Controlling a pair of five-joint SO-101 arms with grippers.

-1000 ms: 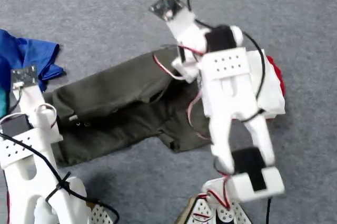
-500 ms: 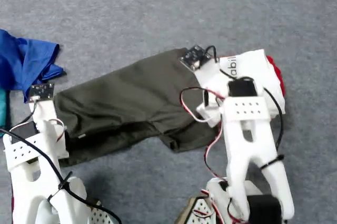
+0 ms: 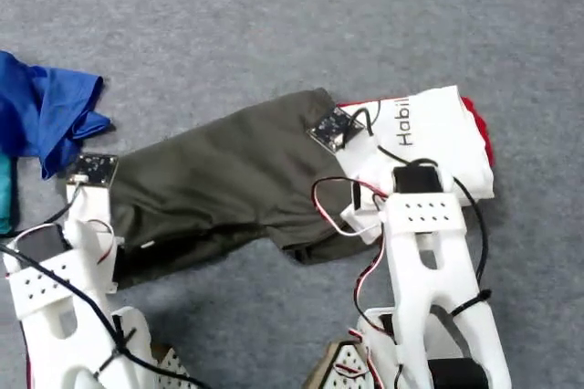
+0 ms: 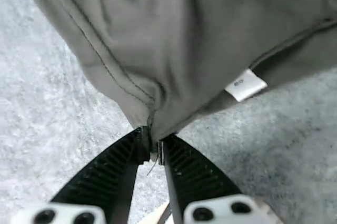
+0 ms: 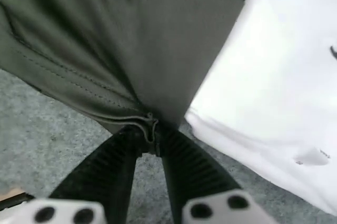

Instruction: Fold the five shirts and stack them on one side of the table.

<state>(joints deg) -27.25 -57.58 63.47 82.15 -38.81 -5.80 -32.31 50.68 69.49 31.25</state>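
The olive shirt (image 3: pixel 228 179) lies slantwise across the middle of the table (image 3: pixel 274 33), and it's a lot flatter than a second ago, when its right end was hoisted up and the cloth was all creased. The right gripper (image 5: pixel 150 129) has come down toward the near side, jaws clamped on the hem, right beside the folded white shirt (image 3: pixel 438 142) that sits on a red shirt (image 3: pixel 479 133). The left gripper (image 4: pixel 152 148) has slid nearer too, pinched tight on the opposite hem. It looks like both are dragging the top layer over as a lengthwise fold, so this shirt is maybe halfway done. The blue shirt (image 3: pixel 46 110) waits crumpled at the far left.
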